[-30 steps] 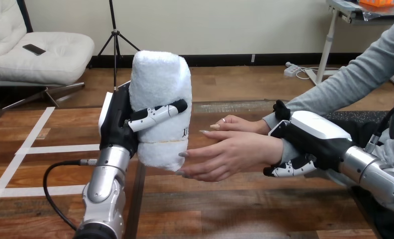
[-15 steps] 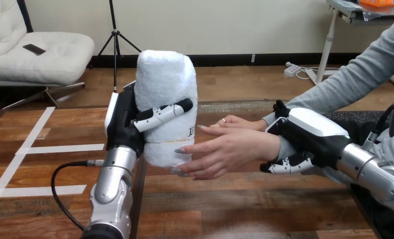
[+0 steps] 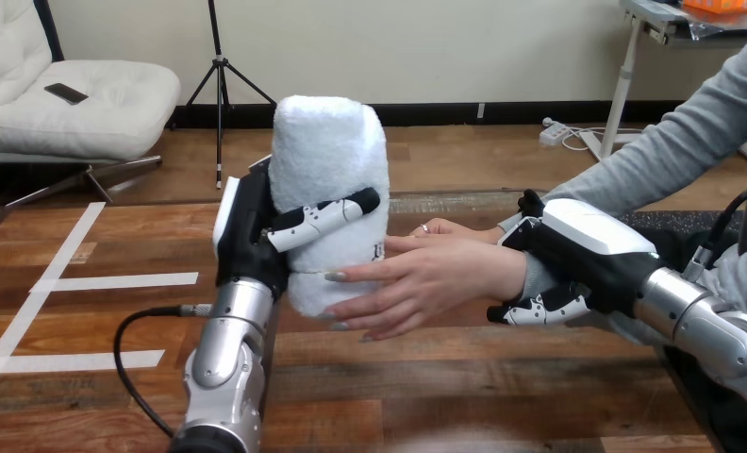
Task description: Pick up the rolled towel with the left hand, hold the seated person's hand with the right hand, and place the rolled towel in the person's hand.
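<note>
The fluffy white towel [image 3: 330, 160] stands upright above the bench [image 3: 464, 387], clamped in the left hand [image 3: 257, 236] and touching the person's hand [image 3: 426, 283]. The right hand [image 3: 577, 255] is curled round the person's wrist [image 3: 533, 276].

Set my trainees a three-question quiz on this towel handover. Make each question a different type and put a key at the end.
1. True or false: the rolled towel is gripped by the right hand.
2. Multiple choice: the right hand's fingers curl round A) the person's wrist, B) the towel's top, C) nothing.
3. Fill in: the left hand holds the towel ____, and the fingertips of the person's hand lie against its lower part.

Key: 1 false, because the left hand grips it. 2 A. 3 upright.
</note>
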Tool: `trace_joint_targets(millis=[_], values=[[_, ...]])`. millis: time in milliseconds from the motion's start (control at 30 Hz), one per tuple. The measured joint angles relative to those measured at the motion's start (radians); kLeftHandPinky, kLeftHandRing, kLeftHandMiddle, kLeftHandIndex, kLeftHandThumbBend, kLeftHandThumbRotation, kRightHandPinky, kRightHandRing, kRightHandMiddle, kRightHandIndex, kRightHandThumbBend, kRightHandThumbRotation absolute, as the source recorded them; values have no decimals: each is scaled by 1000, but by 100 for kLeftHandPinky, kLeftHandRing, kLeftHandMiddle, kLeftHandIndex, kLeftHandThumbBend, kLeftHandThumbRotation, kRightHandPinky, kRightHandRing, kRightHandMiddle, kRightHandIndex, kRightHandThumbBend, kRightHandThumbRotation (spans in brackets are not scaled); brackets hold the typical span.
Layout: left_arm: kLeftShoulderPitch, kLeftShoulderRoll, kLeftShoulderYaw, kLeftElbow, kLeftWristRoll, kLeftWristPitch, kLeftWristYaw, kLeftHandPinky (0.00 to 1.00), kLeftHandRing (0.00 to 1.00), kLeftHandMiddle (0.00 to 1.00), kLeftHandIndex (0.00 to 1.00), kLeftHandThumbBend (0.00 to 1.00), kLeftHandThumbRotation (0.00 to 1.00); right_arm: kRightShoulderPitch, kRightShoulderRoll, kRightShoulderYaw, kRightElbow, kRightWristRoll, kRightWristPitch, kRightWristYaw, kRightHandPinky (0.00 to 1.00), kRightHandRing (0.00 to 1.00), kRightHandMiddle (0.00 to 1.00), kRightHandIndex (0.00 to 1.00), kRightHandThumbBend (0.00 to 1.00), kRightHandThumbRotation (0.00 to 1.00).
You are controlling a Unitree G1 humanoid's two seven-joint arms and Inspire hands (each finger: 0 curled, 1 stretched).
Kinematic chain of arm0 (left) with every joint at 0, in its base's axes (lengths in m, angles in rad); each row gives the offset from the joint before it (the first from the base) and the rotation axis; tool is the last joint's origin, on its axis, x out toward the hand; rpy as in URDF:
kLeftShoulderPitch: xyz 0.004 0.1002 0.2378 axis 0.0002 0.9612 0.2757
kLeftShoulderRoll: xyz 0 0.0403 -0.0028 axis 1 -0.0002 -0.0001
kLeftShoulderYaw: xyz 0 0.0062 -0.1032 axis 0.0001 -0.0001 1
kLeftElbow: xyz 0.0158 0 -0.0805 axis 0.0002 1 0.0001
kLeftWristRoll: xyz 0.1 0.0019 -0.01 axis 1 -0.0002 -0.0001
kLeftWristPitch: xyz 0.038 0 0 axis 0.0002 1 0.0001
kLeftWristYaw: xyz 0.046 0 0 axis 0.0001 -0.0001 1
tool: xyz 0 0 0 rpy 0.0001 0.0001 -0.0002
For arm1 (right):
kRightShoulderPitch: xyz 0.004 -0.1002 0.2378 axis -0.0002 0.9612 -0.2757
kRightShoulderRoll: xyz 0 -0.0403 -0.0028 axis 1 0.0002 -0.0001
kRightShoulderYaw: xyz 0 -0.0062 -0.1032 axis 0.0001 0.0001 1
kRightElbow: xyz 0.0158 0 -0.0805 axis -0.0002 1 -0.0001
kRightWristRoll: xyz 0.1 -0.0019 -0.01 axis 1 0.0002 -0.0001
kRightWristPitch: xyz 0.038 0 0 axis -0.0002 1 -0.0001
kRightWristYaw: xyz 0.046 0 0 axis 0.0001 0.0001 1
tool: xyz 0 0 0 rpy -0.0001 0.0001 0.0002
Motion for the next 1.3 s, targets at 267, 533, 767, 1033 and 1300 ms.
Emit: trace_joint_targets(millis=[267, 533, 767, 1033, 1300], values=[[0, -21, 0, -1, -10, -5, -1, 30, 34, 39, 40, 66, 0, 0, 4, 0, -1, 0, 6, 4, 16, 20, 25, 26, 51, 16], [1, -40, -3, -5, -11, -11, -2, 31, 34, 39, 41, 67, 0, -1, 10, 0, -1, 0, 17, 7, 16, 20, 25, 26, 51, 18], [8, -57, -3, -10, -12, -29, -2, 31, 34, 39, 41, 68, 0, -3, 11, 0, -1, 0, 26, 13, 16, 20, 25, 25, 51, 19], [16, -71, -3, -13, -16, -34, -6, 31, 34, 39, 41, 68, 0, -4, 14, 0, -1, 0, 35, 16, 16, 19, 25, 25, 52, 18], [27, -77, -4, -14, -17, -34, -7, 32, 34, 39, 41, 69, 0, -5, 19, 0, -1, 0, 44, 18, 16, 20, 25, 26, 52, 19]])
